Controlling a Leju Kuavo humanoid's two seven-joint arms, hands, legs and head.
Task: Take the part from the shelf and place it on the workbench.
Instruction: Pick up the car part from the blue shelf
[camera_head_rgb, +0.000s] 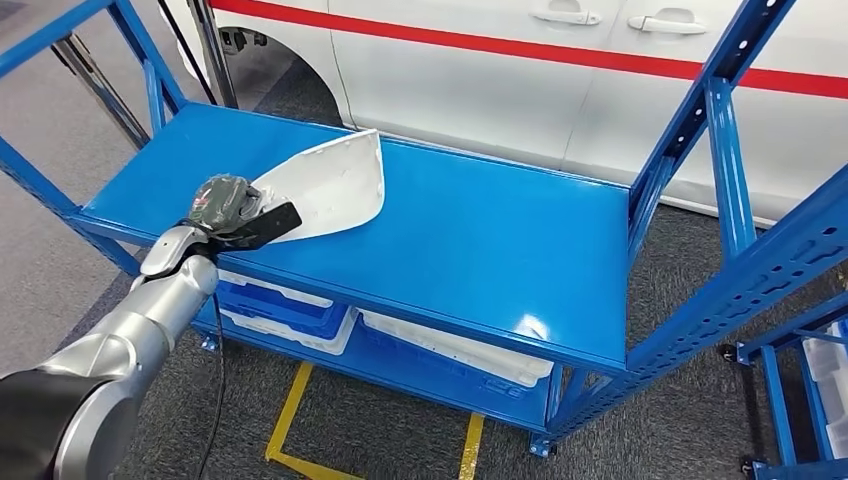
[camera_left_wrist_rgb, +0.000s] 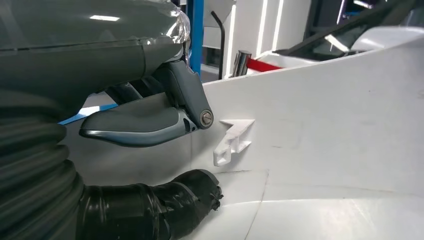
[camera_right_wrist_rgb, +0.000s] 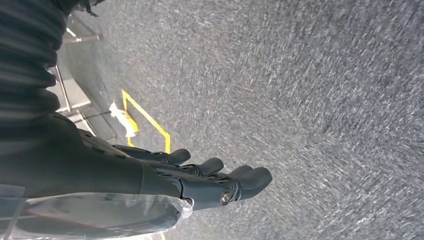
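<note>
The robot's silver left arm (camera_head_rgb: 130, 330) comes in from the near left and reaches up to the blue shelf (camera_head_rgb: 480, 240). The left hand (camera_head_rgb: 238, 215) grasps the white part (camera_head_rgb: 335, 185) at its near left end. Up close, a grey finger (camera_left_wrist_rgb: 135, 125) lies against the white wall of the part, and the dark thumb (camera_left_wrist_rgb: 165, 202) presses on it lower down, beside a small white clip (camera_left_wrist_rgb: 232, 142) that sticks out of the part. The part rests on the left side of the top board of the shelf.

The right hand (camera_right_wrist_rgb: 200, 175) hangs over the grey floor (camera_right_wrist_rgb: 320, 100) with its dark fingers out straight and side by side, holding nothing. Yellow tape (camera_right_wrist_rgb: 147, 120) marks the floor near it.

Under the top board, a lower board holds a blue bin (camera_head_rgb: 285, 310) on the left and another white part (camera_head_rgb: 460, 350) to its right. Close behind the shelf stands a white car (camera_head_rgb: 560, 70) with a red stripe.
</note>
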